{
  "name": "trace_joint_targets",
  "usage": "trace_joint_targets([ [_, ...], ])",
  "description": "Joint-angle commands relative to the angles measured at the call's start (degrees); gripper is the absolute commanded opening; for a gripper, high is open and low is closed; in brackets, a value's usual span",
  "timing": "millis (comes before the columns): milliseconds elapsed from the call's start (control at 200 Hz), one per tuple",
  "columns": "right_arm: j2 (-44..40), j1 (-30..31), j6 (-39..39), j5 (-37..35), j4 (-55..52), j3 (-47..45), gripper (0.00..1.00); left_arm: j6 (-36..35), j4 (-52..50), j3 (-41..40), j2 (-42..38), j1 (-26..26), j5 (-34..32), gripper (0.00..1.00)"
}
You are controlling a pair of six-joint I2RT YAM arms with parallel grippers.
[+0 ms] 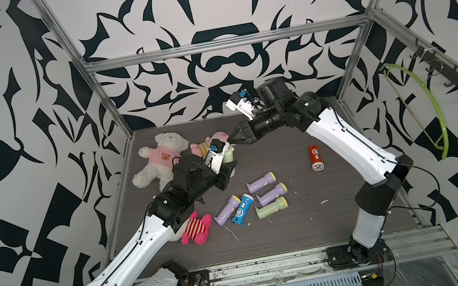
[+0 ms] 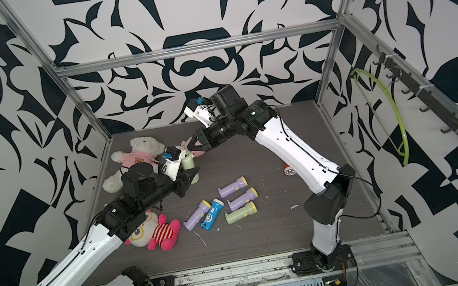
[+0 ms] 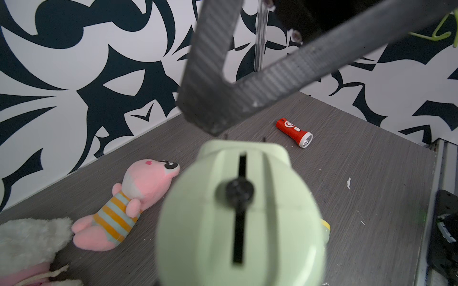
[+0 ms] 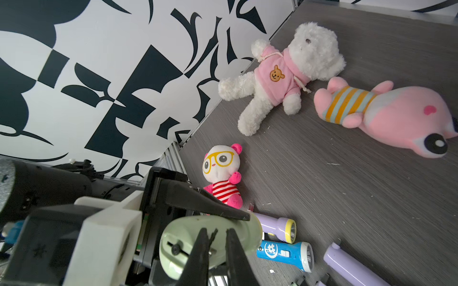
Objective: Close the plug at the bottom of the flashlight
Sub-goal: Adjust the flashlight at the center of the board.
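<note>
A white teddy bear (image 1: 161, 158) lies beside a pink striped plush (image 4: 386, 118), with a bespectacled doll (image 2: 148, 231) apart.

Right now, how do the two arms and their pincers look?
Both the left arm and right arm have white shells, black joints and a thin black cable along each white link. The left pincer and right pincer are black with tapering, wedge-shaped fingers. A white camera housing with a blue part sits on each wrist.
</note>
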State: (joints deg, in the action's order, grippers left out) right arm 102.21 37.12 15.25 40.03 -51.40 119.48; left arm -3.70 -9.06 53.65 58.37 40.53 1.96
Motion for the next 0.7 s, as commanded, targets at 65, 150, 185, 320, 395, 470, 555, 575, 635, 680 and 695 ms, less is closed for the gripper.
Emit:
trace_joint_targets([
  [65,-1.3,0.0,0.7,2.9,0.5,2.9,0.18,-1.0,0.3,0.7,-0.6,0.3,0.8,0.00],
  [150,-1.2,0.0,0.8,3.8,0.4,2.8,0.22,-1.0,0.2,0.7,-0.7,0.3,0.6,0.00],
  [185,-1.2,0.1,0.8,4.1,0.3,2.7,0.22,-1.1,0.2,0.7,-0.7,0.4,0.6,0.00],
  [320,-1.7,0.1,0.4,4.1,0.6,2.0,0.11,-1.2,0.2,0.7,-0.6,0.3,0.7,0.00],
  [395,-1.8,0.1,0.5,4.6,0.8,2.1,0.09,-1.2,0.2,0.7,-0.5,0.3,0.6,0.00],
  [470,-1.7,0.1,0.5,5.0,0.7,2.2,0.08,-1.2,0.2,0.7,-0.6,0.3,0.6,0.00],
  [555,-1.6,0.1,0.5,5.6,0.5,2.2,0.08,-1.2,0.1,0.8,-0.5,0.3,0.7,0.00],
  [575,-1.6,0.2,0.5,5.7,0.4,2.2,0.07,-1.2,0.1,0.8,-0.4,0.4,0.7,0.00],
  [635,-1.5,0.5,0.3,5.9,0.2,2.2,0.06,-1.3,0.0,0.8,-0.3,0.3,0.9,0.00],
  [680,-1.3,0.7,0.0,5.9,-0.3,2.3,0.05,-1.3,0.0,0.8,-0.3,0.4,1.1,0.00],
  [695,-1.2,0.7,0.0,5.9,-0.5,2.3,0.05,-1.3,0.0,0.8,-0.2,0.4,1.1,0.00],
])
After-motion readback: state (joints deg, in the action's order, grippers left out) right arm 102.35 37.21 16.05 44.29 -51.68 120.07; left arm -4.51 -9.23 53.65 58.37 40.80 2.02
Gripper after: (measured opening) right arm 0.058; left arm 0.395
